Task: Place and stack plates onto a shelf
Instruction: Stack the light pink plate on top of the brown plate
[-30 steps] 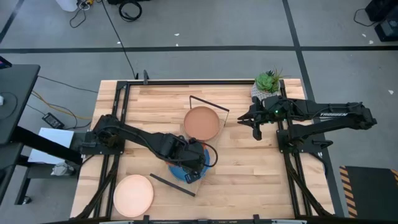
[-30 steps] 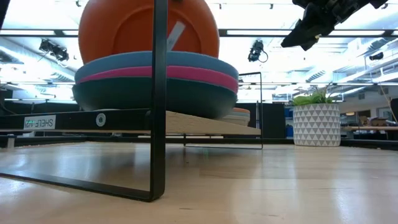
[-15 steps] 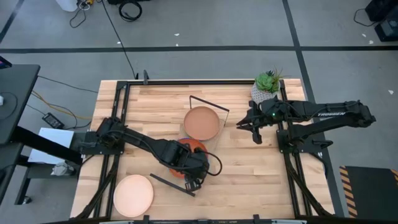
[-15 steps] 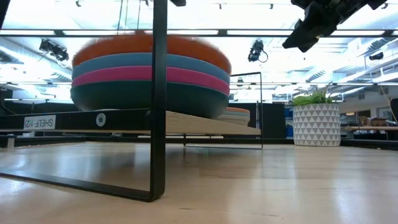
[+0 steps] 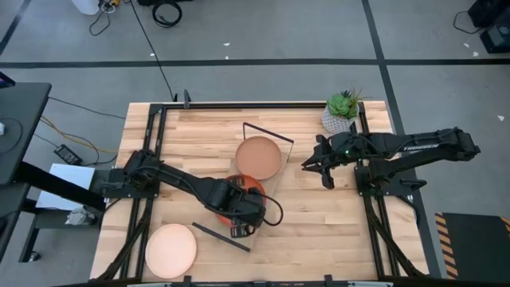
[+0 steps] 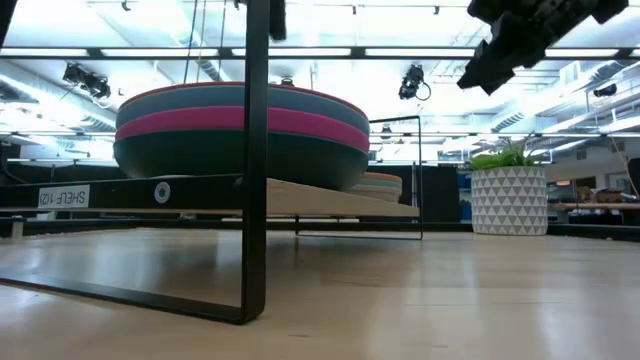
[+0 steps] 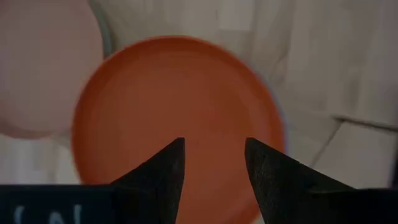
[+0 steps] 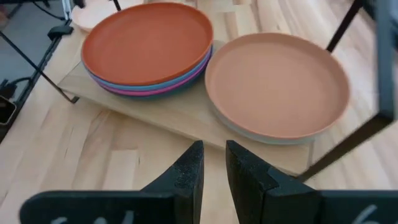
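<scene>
Orange-red plate (image 8: 148,38) now flat atop near stack on shelf (image 8: 186,115); left gripper (image 7: 214,162) fingers apart, released, above it; right gripper (image 8: 213,163) nearly together, empty; cream plate (image 5: 170,249) remains on worktop (image 5: 319,231)

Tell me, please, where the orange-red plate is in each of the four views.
High view: orange-red plate at centre, partly under the left arm.
Low view: hidden; only the stack's lower plates show.
Left wrist view: fills the middle.
Right wrist view: upper left, topping the stack.
Shared landmark: the tan plate beside it.
</scene>
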### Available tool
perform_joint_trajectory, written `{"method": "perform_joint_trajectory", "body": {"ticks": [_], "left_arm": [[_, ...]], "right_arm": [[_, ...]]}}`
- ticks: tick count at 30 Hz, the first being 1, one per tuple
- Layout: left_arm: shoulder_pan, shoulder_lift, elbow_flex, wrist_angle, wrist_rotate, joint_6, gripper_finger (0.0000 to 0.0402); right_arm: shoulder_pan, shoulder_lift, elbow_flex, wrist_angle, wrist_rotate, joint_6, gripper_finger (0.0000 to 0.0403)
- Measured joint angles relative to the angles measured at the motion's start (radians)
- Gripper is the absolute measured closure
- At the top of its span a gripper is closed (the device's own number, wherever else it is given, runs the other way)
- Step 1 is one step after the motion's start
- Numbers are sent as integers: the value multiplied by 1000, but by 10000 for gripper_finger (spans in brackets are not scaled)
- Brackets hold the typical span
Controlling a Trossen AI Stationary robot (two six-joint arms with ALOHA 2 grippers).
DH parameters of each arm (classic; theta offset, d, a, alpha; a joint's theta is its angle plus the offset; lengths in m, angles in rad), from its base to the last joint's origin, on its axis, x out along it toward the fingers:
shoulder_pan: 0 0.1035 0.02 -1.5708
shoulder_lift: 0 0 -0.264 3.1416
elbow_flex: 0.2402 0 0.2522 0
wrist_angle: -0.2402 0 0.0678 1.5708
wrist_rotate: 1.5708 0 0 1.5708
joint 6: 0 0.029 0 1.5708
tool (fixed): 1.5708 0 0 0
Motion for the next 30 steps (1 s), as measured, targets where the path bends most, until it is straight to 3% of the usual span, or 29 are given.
{"method": "perform_joint_trajectory", "body": {"ticks": [3, 6, 10, 14, 19, 23, 30], "left_arm": [[6, 0, 0, 19, -1, 84, 229], [5, 0, 0, 86, 62, 145, 244], [-9, 0, 0, 85, 158, 160, 266], [-41, -58, -1, 73, 174, 141, 282], [-118, -158, 0, 118, 226, 60, 294], [-204, -216, 2, 157, 166, -9, 303], [-336, -201, 0, 28, 71, -357, 319]], "right_arm": [[17, 1, -50, 49, 0, 36, 329], [40, 1, -96, 81, 1, 74, 329], [73, 0, -152, 114, 4, 130, 329], [96, -1, -176, 147, 5, 164, 329], [111, -2, -176, 170, 21, 178, 329], [112, -2, -176, 183, 34, 172, 329], [151, -2, -176, 189, 145, 129, 329]]}}
